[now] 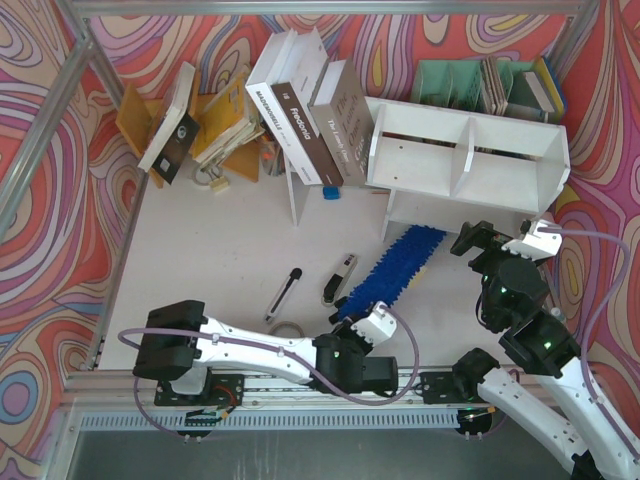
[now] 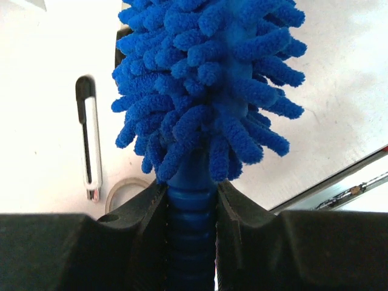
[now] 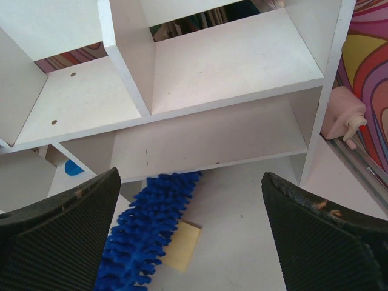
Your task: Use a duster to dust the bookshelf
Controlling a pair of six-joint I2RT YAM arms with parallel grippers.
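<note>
The long bright blue fluffy microfibre duster (image 1: 395, 270) lies slantwise over the white counter (image 1: 220, 260), running from the near middle toward the far right. The left hand (image 1: 368, 325) is clamped tight on the duster's ribbed blue plastic handle, and the left wrist view shows its black fingers (image 2: 142, 224) pressing the handle from both sides just below the shaggy strands (image 2: 206, 79). The duster's far tip reaches the near edge of the wide white board bookshelf (image 1: 470, 160), at the left part of its lower tier. From the right wrist view the tip (image 3: 160, 200) sits just under that lower board (image 3: 212, 139), but whether it touches cannot be told. The bookshelf stands at the far right of the counter, its upper tier split by a central divider. The right hand (image 1: 480, 240) hangs just near the shelf's right half with its ridged black fingers (image 3: 60, 224) spread wide and nothing between them. A small yellow paper square (image 3: 185, 245) lies on the counter beside the duster's head. Left of the duster lie a slim black-and-white pen-shaped tool (image 1: 283, 293), a pale tape ring (image 1: 285, 328) and a small black-and-silver handheld tool (image 1: 338, 278). A pale green slotted file organiser (image 1: 455, 82) stands behind the bookshelf, and large books (image 1: 310, 110) lean at the far middle.
</note>
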